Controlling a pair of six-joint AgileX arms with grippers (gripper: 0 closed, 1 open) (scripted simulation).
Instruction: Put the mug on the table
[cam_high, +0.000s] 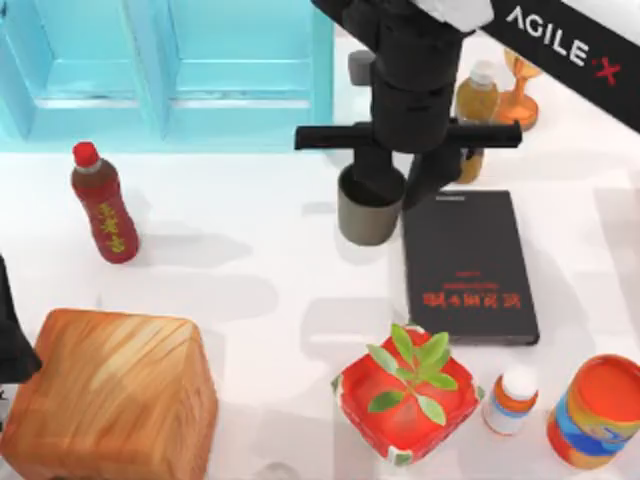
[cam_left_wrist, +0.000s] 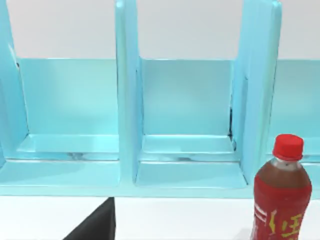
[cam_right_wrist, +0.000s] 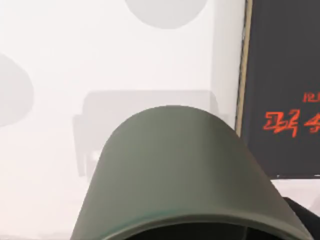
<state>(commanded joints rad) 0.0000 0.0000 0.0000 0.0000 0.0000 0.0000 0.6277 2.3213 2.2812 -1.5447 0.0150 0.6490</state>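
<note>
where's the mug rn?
Top view: the mug is near the table's middle, at the right arm's end effector, just left of the black book and in front of the turquoise cabinet.

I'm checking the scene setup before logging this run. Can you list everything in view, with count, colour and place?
mug: 1, olive-grey, mid-table, left of the book, under the right gripper
book: 1, black with red lettering, flat, right of centre
cabinet: 1, turquoise, far left
tea bottle: 1, dark red with red cap, left
wooden block: 1, brown, near left
potted plant: 1, green in red pot, near centre
small bottle: 1, white and orange, near right
can: 1, orange and blue, near right corner
amber bottle: 1, far right
goblet: 1, orange, far right
table: 1, white
right gripper: black, at the mug
left arm: black, left edge
</note>
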